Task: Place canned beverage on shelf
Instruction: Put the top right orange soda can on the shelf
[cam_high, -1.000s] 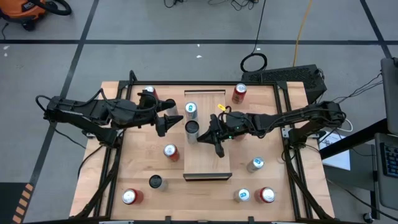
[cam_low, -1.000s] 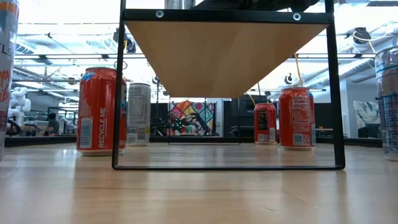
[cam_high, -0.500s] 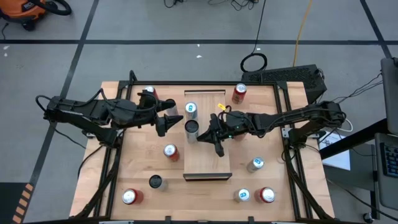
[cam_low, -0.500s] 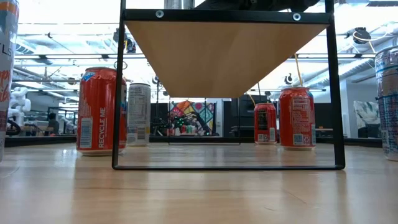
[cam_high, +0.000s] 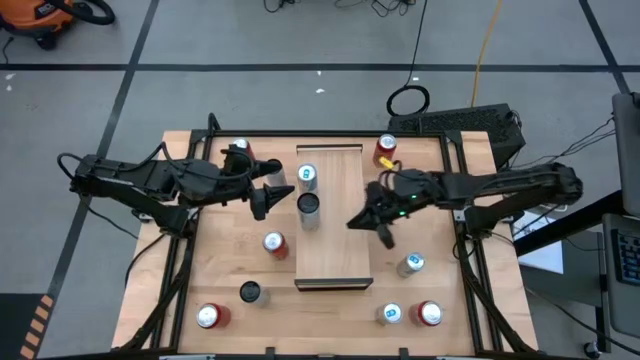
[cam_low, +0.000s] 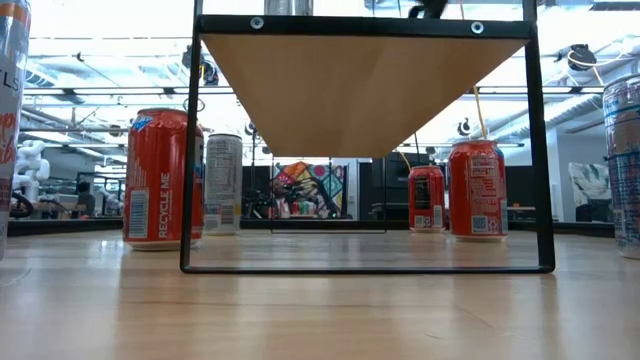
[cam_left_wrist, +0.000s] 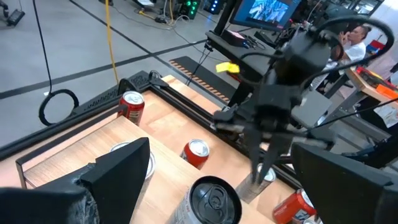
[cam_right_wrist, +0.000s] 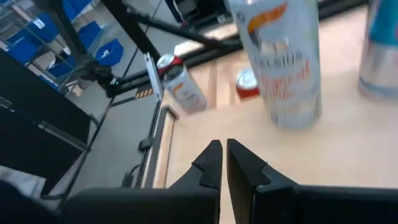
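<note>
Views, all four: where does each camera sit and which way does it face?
High view: overhead, straight down; both arms, left gripper, right gripper, shelf.
Low view: tabletop height, level under the shelf; no arm clear.
Left wrist view: over the dark can toward the right arm; own jaws apart.
Right wrist view: down at a silver can; own jaws nearly together.
Shared: high and left wrist views show the dark can.

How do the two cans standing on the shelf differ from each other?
The dark-topped can stands near the middle of the shelf; the silver-topped can stands nearer the shelf's far end. The dark-topped can has a dark lid, while the silver-topped can has a pale lid with a blue-green mark. The left gripper, open, is beside the dark-topped can, nearer it than the silver-topped one. Both stand upright along the shelf's left edge.
</note>
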